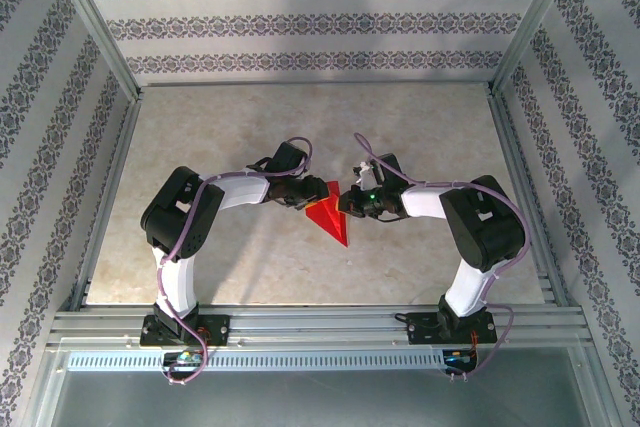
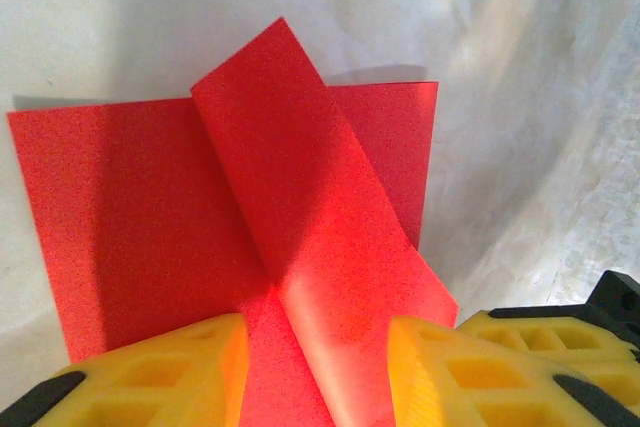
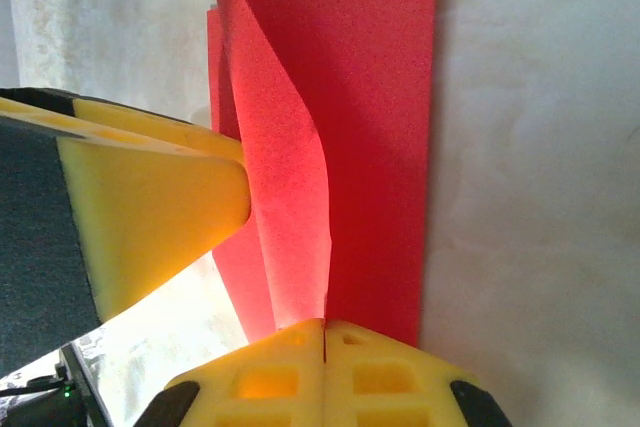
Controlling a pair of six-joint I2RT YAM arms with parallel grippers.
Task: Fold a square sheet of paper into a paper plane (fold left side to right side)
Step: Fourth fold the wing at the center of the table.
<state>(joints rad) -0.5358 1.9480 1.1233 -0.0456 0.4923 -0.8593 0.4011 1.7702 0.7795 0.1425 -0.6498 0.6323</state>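
Pinching with the right gripper (image 3: 325, 335) at six o'clock of the right wrist view, with yellow pads (image 3: 420, 352) flush together on the lower end of a raised flap (image 3: 280, 147) of the sheet of paper (image 3: 385, 127); curling that flap up toward twelve o'clock, away from the flat red layer running alongside at three o'clock; catching a yellow finger (image 3: 150, 207) of the left gripper (image 2: 315, 332), black along its back, reaching in from nine o'clock to just beside the flap, with contact impossible to tell; straddling the sheet in the left wrist view with jaws standing apart at five and seven o'clock, leaving red paper lying unclamped between them; leaning the flap there from six toward twelve o'clock over flatter layers spreading to nine and two o'clock; resting on the pale table (image 1: 230, 257) near the middle of the top view as a red triangle pointing toward five o'clock; facing each other across it, with the left gripper at ten o'clock of the paper and the right at two o'clock
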